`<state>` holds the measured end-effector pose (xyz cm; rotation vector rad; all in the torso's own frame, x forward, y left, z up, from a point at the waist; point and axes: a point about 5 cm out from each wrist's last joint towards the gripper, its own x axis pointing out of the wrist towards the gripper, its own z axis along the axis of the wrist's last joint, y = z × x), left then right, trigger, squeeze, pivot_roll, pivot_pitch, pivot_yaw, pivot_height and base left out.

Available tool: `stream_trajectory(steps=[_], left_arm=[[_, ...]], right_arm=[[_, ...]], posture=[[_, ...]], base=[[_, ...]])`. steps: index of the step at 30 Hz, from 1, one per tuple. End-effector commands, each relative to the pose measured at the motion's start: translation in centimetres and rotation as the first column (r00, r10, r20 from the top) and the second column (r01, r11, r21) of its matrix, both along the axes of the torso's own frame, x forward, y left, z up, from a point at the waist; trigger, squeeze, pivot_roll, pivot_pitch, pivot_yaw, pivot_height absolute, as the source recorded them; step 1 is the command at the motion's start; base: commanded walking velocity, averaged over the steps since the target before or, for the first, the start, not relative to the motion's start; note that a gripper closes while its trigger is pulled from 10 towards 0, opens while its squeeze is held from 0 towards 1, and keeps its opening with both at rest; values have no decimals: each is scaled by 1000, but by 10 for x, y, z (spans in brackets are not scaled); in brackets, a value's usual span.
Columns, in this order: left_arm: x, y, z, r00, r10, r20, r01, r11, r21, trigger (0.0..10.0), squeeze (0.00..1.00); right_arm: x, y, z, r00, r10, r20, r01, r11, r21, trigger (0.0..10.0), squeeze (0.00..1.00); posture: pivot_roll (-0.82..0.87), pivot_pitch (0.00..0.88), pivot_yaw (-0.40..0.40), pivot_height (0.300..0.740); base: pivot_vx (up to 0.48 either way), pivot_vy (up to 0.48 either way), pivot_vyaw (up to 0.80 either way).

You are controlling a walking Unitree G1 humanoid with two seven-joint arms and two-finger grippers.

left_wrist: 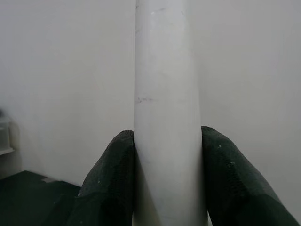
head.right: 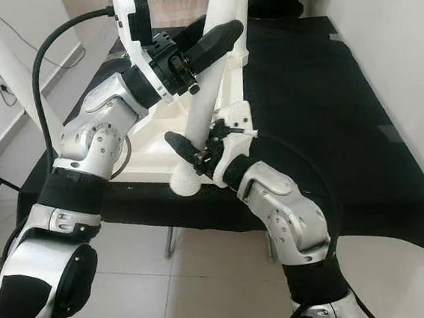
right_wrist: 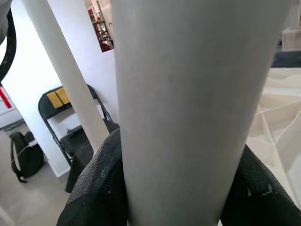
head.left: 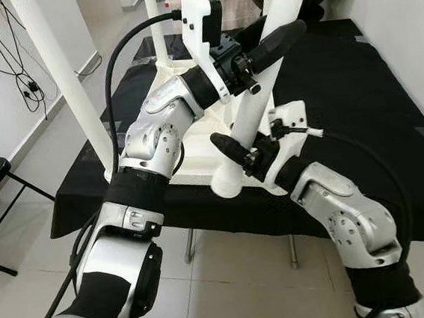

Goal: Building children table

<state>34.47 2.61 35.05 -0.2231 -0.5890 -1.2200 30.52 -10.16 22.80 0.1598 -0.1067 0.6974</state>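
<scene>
Kids' white plastic table [head.left: 197,157] sits upside down on the black-clothed worktop [head.left: 358,115], other legs look fitted, both hands, left [head.left: 261,49] and right [head.left: 234,153], clamped on the near white round leg [head.left: 255,102], probably mid-fitting.

My two head views look forward and steeply down from above, both covering the black-draped table [head.left: 356,92] and the upturned white tabletop [head.left: 190,165]; the right eye sits beside the left. My left wrist camera looks along the left gripper [left_wrist: 167,188], very close, white leg [left_wrist: 167,117] between its fingers, facing a plain wall. My right wrist camera looks along the right gripper [right_wrist: 181,193], close too, same leg, with a folding chair [right_wrist: 70,117] beyond.
</scene>
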Motion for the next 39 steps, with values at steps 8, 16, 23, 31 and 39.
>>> stream_trajectory(steps=[8,16,23,31,39], left_arm=[[-5,-9,6,999,-47,9,46,999,7,10000,1000],[-8,17,26,995,-88,-53,79,984,-160,10000,1000],[-27,50,45,992,-121,-41,104,951,-292,10000,1000],[-51,83,48,998,-52,-20,43,947,-317,10000,1000],[-59,79,-22,965,96,-244,-140,976,-168,10000,0]], right_arm=[[0,21,-6,998,55,20,-53,994,-99,0,0],[23,-9,-3,974,-224,35,226,970,-86,0,0],[33,-31,3,935,-352,47,354,934,-56,0,0],[48,-76,31,764,-618,185,632,774,-28,0,0],[46,-85,77,731,-599,326,601,792,108,7882,0]], posture=[[-16,73,5,740],[-17,71,8,740],[2,75,-2,740],[9,74,-7,740],[11,81,-12,740]], base=[[0,0,0],[0,0,0],[0,0,0],[0,0,0],[0,0,0]])
